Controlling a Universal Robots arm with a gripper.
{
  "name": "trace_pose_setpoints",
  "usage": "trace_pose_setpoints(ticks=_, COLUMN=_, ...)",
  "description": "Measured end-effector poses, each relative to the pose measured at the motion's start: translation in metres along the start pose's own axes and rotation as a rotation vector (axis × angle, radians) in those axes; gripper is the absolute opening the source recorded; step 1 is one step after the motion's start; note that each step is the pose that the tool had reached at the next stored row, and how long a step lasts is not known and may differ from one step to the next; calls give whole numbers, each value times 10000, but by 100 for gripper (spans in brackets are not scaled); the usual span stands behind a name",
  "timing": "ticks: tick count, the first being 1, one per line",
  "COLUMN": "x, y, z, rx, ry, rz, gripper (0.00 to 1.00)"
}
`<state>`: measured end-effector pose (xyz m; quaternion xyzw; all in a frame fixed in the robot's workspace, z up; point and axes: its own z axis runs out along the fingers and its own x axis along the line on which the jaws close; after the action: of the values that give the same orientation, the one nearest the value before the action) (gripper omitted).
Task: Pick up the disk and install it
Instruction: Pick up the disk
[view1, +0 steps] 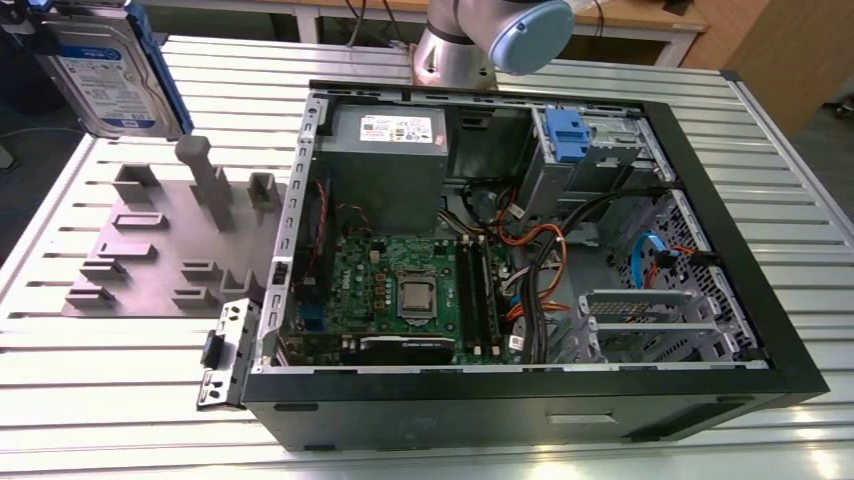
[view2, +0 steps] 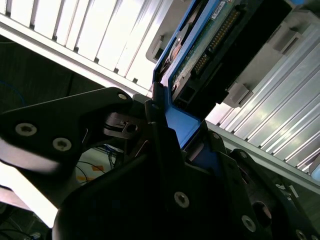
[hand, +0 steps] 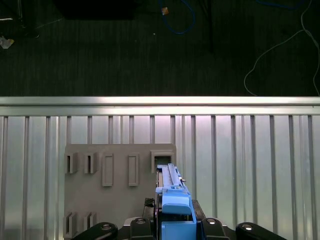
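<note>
The disk (view1: 114, 70), silver with a white-and-blue label and a blue plastic carrier, hangs upright in the air at the exterior view's far left, above the table's back corner. In the first wrist view the disk (hand: 172, 192) is seen edge-on, over the grey fixture plate (hand: 120, 190). My gripper (hand: 175, 222) is shut on the disk's blue carrier, with black fingers on both sides. In the second wrist view the disk (view2: 200, 65) shows its circuit-board side, and the gripper (view2: 172, 132) clamps the carrier's end.
The open computer case (view1: 747, 250) lies on the slatted metal table (view1: 94, 400), with a blue-latched drive bay (view1: 567, 135) at its far side. The grey fixture plate (view1: 160, 250) with upright posts sits beside the case. The arm's base (view1: 467, 45) stands behind the case.
</note>
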<state>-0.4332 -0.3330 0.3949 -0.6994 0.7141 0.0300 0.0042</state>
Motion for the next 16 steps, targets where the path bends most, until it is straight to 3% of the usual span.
trace_pose_setpoints(ticks=16, x=-2, y=1, z=-41, rx=0, ry=1, rz=0, gripper=36)
